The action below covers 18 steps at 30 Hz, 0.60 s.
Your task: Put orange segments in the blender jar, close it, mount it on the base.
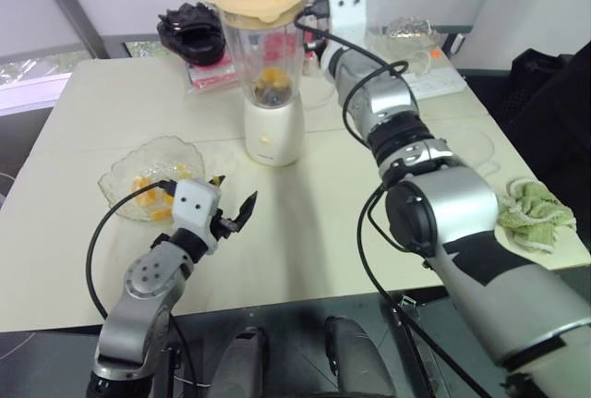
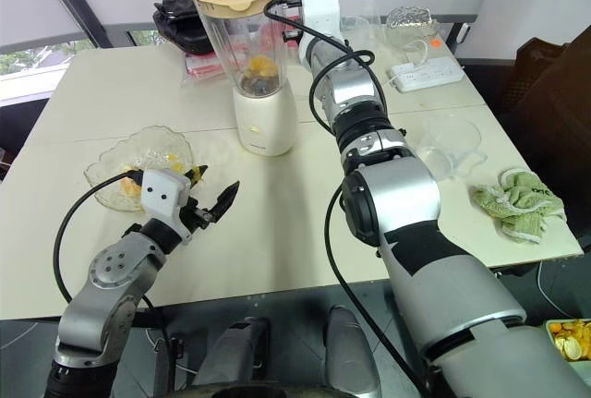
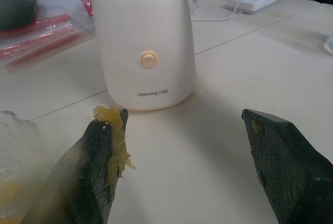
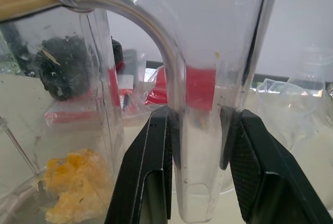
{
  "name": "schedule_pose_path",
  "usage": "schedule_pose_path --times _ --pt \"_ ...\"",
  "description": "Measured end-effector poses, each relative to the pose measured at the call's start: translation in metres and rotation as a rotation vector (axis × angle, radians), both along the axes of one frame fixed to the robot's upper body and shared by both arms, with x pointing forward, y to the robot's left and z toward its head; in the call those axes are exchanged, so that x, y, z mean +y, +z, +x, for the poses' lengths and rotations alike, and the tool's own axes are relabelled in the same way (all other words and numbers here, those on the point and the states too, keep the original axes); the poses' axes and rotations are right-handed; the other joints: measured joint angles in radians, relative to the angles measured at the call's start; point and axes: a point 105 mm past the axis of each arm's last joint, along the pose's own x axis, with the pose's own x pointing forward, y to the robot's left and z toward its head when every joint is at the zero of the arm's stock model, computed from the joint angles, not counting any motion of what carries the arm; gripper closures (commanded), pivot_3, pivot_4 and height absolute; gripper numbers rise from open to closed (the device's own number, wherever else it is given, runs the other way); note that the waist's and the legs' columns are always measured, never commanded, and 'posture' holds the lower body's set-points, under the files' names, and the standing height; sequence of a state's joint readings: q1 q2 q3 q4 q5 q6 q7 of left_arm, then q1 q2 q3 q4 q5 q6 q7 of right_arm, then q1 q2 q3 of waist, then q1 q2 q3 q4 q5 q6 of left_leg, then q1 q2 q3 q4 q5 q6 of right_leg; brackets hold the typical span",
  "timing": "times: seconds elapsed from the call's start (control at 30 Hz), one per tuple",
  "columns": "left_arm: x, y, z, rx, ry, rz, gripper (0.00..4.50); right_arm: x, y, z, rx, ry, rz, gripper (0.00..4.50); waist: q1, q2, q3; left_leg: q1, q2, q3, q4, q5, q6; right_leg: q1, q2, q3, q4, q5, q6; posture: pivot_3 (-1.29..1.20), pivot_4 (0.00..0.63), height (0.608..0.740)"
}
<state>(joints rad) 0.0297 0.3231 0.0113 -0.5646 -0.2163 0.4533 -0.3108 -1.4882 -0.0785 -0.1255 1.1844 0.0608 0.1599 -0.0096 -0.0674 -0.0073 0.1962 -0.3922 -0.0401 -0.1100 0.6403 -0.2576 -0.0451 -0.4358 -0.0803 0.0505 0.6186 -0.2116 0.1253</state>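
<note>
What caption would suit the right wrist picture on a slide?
Right gripper clamped on the handle of the blender jar, orange segments inside.

Soft, even daylight filled the scene, brightest off the pale wall toward twelve o'clock. The blender jar and base cast a faint shadow across the table toward six o'clock. Small glints sat on the jar's clear handle in the right wrist view. In the left wrist view the near fingers were soft, slightly out of focus
</note>
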Motion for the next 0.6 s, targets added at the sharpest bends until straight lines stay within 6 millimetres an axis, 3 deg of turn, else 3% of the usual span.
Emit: schedule_pose_path --times 0.13,0.23,0.37,0.6 --pt "0.002 0.000 0.000 -0.001 0.009 0.004 0.86 -0.004 -0.006 0.000 -0.012 -0.005 0.005 3.34 -0.001 0.000 0.000 0.000 0.000 0.000 0.000 0.000 0.000 0.000 0.000 0.000 0.000 0.000 0.000 0.00 0.150 0.740" --pt "0.002 0.000 0.000 -0.001 0.008 0.010 0.78 -0.004 -0.010 -0.001 -0.012 -0.003 -0.007 2.13 0.000 0.000 0.000 0.001 0.000 0.000 0.000 0.000 0.000 0.000 0.000 0.000 0.001 0.000 0.000 0.00 0.150 0.740" --pt "0.002 0.000 0.000 0.000 -0.003 0.020 0.78 -0.008 -0.033 0.000 0.040 -0.003 -0.027 0.09 -0.001 0.000 0.000 0.001 0.000 0.000 0.000 0.000 0.000 0.000 0.000 0.000 0.001 0.000 0.000 0.00 0.150 0.740" --pt "0.000 0.002 0.000 0.002 -0.038 0.019 0.78 -0.015 -0.045 -0.009 0.013 0.043 -0.051 0.03 -0.001 0.000 0.000 0.001 0.000 -0.001 0.000 0.000 0.000 0.000 0.000 0.000 0.001 0.000 0.000 0.00 0.150 0.740"
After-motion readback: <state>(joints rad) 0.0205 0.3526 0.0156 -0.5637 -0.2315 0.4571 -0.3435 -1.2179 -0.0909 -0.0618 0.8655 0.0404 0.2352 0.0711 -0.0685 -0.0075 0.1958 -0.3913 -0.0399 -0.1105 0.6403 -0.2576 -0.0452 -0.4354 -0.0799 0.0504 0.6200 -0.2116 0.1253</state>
